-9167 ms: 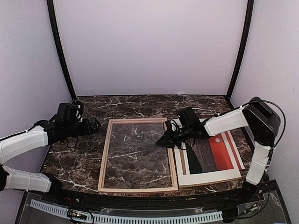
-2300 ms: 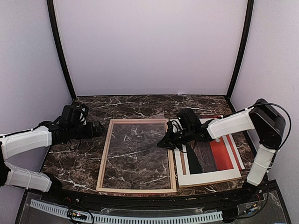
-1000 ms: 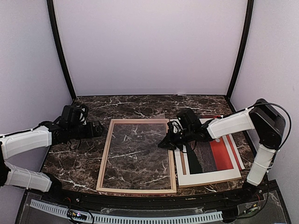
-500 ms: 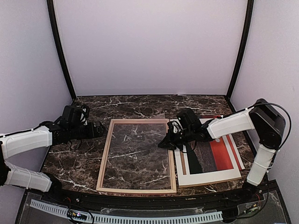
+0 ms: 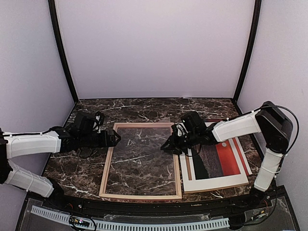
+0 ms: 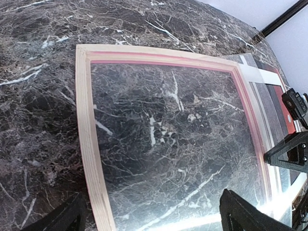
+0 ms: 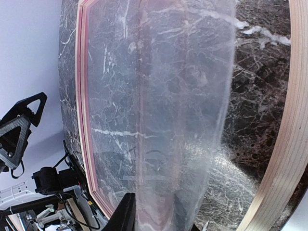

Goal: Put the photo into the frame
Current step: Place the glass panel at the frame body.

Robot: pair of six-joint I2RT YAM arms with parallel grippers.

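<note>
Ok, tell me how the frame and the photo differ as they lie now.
The frame is an open pale-wood rectangle with the marble table showing through; the photo is a solid print, red and dark grey with a white border. The frame lies mid-table; the photo lies to its right, partly under the right arm. The frame looks slightly larger. Both lie flat.

Robot lab test cell. Plain pale walls [image 5: 154, 48] enclosing dark marble counter [image 5: 144, 108] on three sides; black posts [image 5: 60, 48] standing at back corners; white cable track [image 5: 144, 225] running along near edge.
</note>
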